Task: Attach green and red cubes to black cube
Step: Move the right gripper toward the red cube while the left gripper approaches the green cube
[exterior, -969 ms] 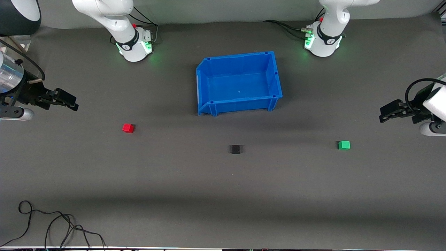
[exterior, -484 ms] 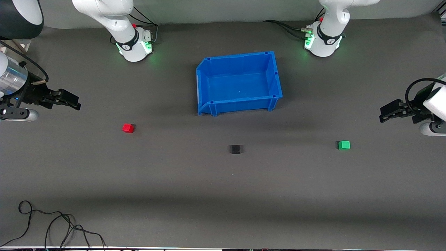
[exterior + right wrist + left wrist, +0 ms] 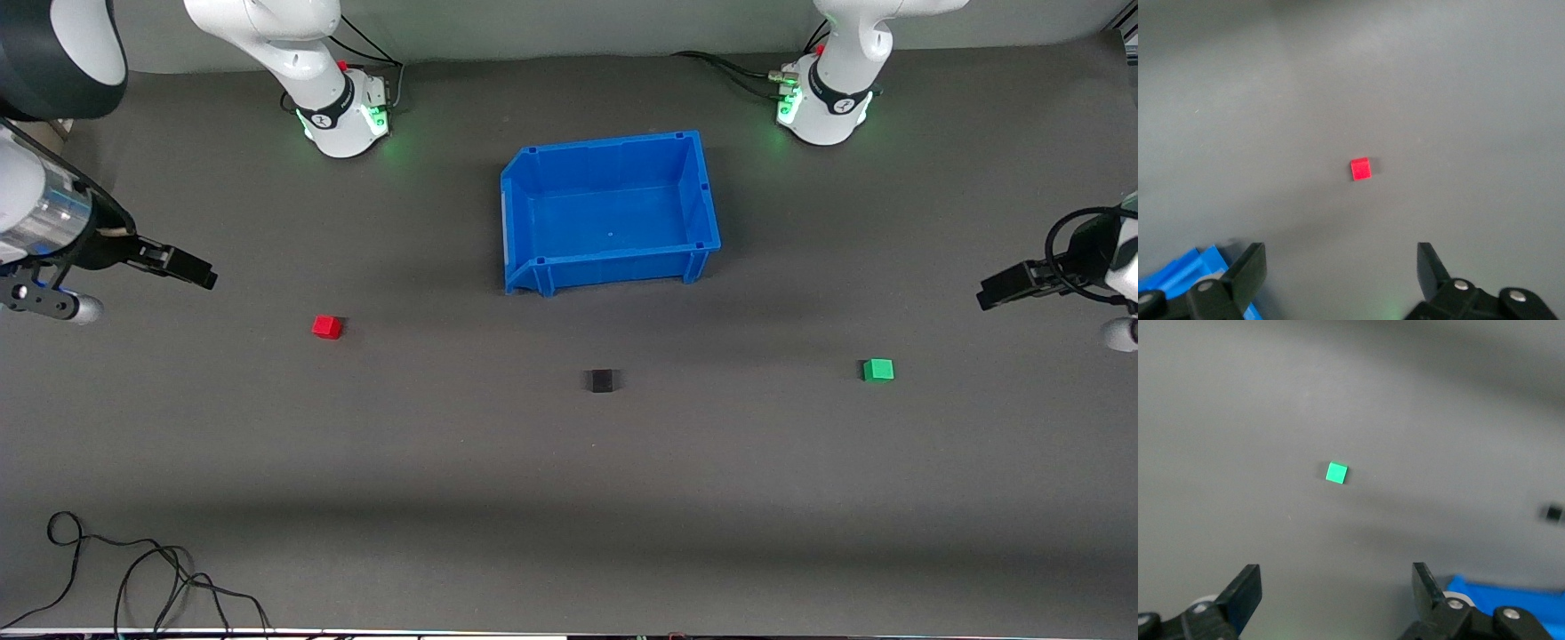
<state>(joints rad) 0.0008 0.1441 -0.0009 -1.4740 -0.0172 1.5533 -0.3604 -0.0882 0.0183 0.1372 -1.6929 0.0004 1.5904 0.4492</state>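
A blue bin [image 3: 610, 212] is set on the dark table [image 3: 569, 462] between the two arm bases, and a loose black cable [image 3: 133, 578] is seen at the table edge nearest the front camera, toward the right arm's end. Nothing is found between either gripper and its cube.

The right gripper [image 3: 191, 267] is held in the air over bare table at the right arm's end, its jaws spread wide; in the right wrist view the red cube [image 3: 1361, 168] is seen on the table out ahead of the gripper's [image 3: 1338, 267] fingertips, well apart from them. The left gripper [image 3: 1000, 291] is held over bare table at the left arm's end, jaws likewise wide apart, with the green cube [image 3: 1336, 473] lying ahead of its [image 3: 1337, 587] fingertips, untouched.

The black cube [image 3: 602, 380] is placed nearer the front camera than the bin, between the red cube [image 3: 326, 326] and the green cube [image 3: 878, 369] and well apart from both. All three are small, plain and of equal size.
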